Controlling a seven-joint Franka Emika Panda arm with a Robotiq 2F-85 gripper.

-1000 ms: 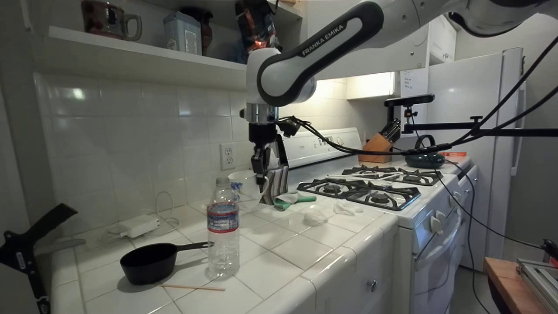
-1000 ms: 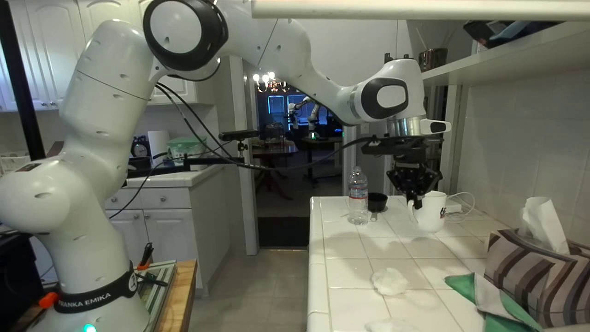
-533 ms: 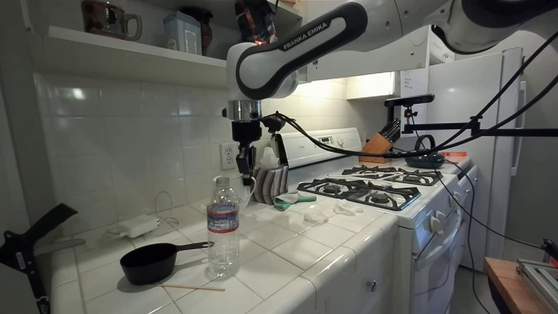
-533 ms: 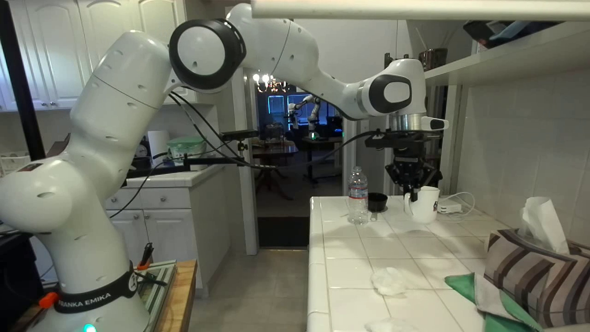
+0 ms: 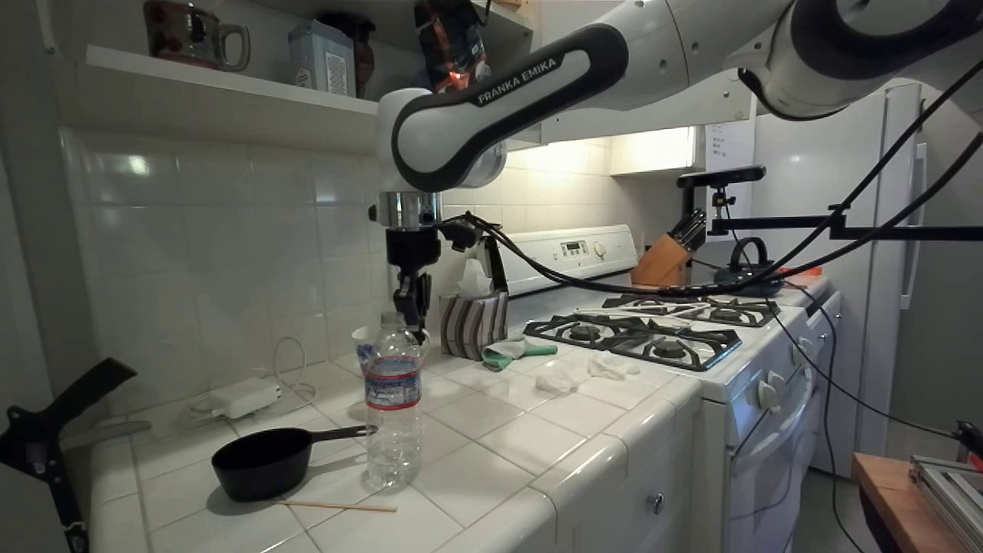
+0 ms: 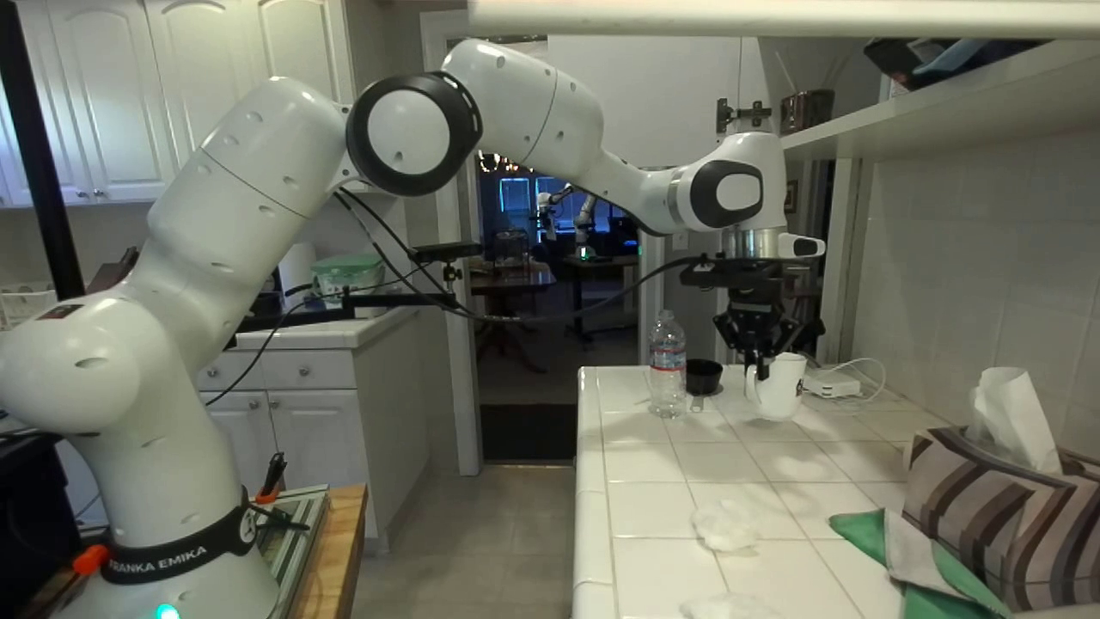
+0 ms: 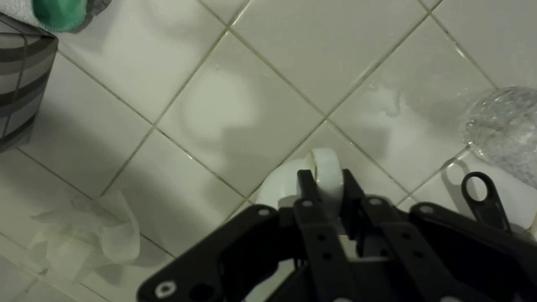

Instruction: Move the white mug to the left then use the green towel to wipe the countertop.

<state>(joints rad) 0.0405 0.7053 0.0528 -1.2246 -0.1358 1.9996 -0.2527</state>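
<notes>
You pinched the handle (image 7: 329,163) of the glossy white mug (image 6: 783,389) in your black two-fingered gripper (image 7: 325,180); the green-and-grey cloth towel (image 6: 913,554) lay beside the brown-striped tissue box (image 6: 997,520).

mug (image 6: 782,392) — between bottle (image 6: 668,368) and tissue box (image 6: 1001,516) | towel (image 6: 914,552) — beside tissue box

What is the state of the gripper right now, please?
Gripper: closed, holding the white mug by its handle.
</notes>
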